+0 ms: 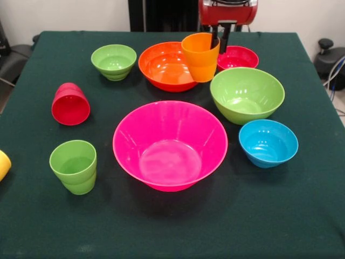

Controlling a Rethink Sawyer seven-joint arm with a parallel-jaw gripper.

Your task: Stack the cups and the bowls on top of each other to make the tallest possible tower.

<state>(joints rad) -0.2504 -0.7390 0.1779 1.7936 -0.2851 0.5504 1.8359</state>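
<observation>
My gripper (218,46) comes down at the back and is shut on the right rim of the orange cup (200,56). The cup hangs slightly tilted in front of the large orange bowl (161,67). Behind the gripper sits the small red bowl (240,56). The very large pink bowl (170,144) stands at the table's middle, with the large green bowl (247,94) and small blue bowl (268,142) to its right. A small green bowl (114,61) is at the back left. The red cup (70,103) lies tipped over at the left, and the green cup (73,166) stands upright below it. The yellow cup (2,164) shows at the left edge.
Everything rests on a dark green tablecloth (269,216). Black equipment and cables (331,59) stand off the table's right side. A dark chair (13,59) shows beyond the left edge.
</observation>
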